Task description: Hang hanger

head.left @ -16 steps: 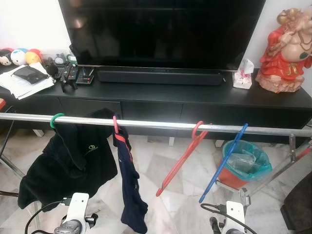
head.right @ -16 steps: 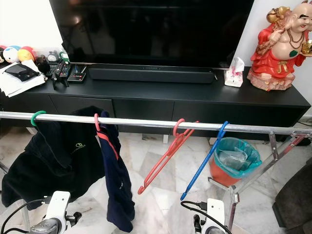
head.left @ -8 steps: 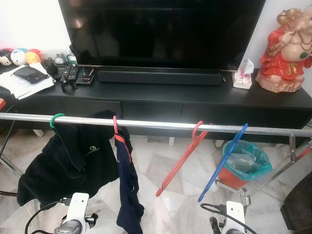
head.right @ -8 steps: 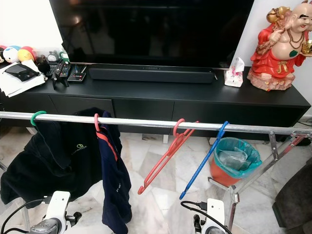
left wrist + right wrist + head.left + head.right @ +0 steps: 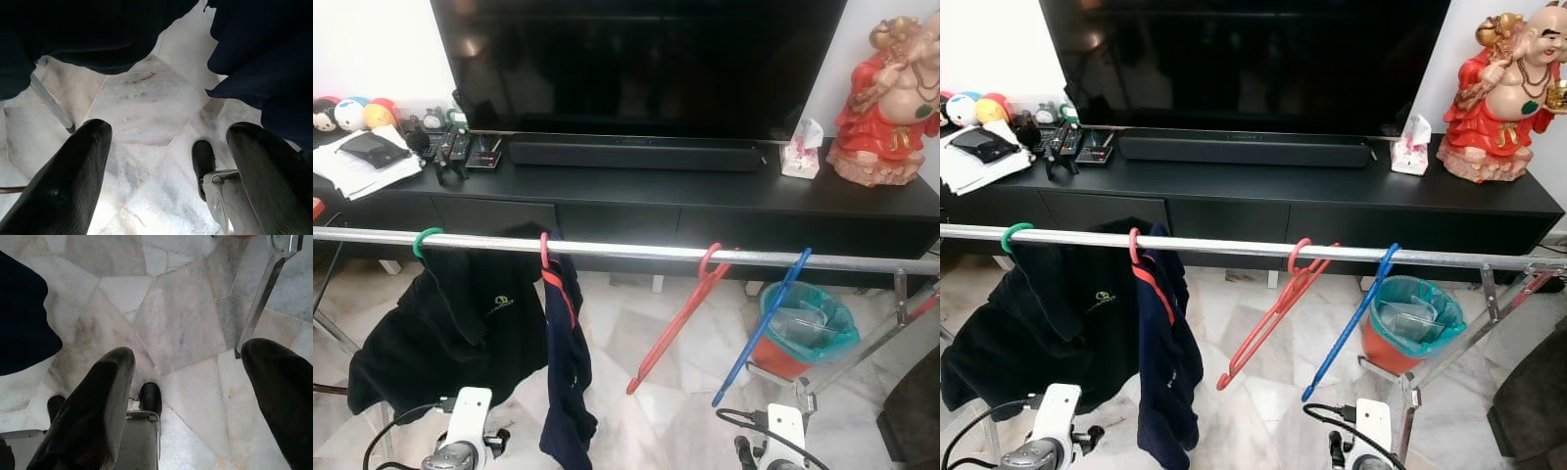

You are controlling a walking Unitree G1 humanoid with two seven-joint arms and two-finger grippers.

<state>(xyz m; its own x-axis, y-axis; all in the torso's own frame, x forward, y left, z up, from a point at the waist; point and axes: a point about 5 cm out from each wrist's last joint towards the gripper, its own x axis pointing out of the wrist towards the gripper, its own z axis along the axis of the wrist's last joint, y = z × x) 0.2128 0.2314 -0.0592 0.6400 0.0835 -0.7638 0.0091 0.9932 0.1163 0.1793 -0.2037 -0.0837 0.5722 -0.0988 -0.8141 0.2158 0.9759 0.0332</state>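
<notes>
Grippers: left gripper (image 5: 166, 161) and right gripper (image 5: 188, 391) both hang low at the near edge, pointed down at the floor, fingers spread wide apart with nothing between them.
Floor: pale marble floor (image 5: 656, 343) in irregular slabs, running under the rail and back to the TV cabinet.
Rail: silver clothes rail (image 5: 636, 252) crossing the scene left to right, just beyond the two wrists; its slanted support leg (image 5: 1449, 352) comes down on the right.
Green hanger: green hanger hook (image 5: 425, 239) on the rail at far left, carrying a black jacket (image 5: 450, 333) with a small pale logo.
Pink hanger: pink hanger hook (image 5: 545, 250) just right of the green one, carrying a navy garment (image 5: 570, 382) with a red stripe, its hem near the left wrist.
Red hanger: bare red hanger (image 5: 680, 318) hooked on the rail right of centre, its body slanting down to the left.
Blue hanger: bare blue hanger (image 5: 762, 328) hooked further right, well apart from the garments, slanting the same way.
Bin: red bin with a teal liner (image 5: 803, 333) on the floor beyond the rail, right side.
Cabinet: long black TV cabinet (image 5: 705, 196) with a soundbar (image 5: 636, 155) and a large dark television (image 5: 636, 64).
Left end: remotes (image 5: 455, 147), papers (image 5: 362, 166) and round plush toys (image 5: 352, 113).
Right end: tissue packet (image 5: 801, 149) and a red-robed laughing figurine (image 5: 886, 98).
</notes>
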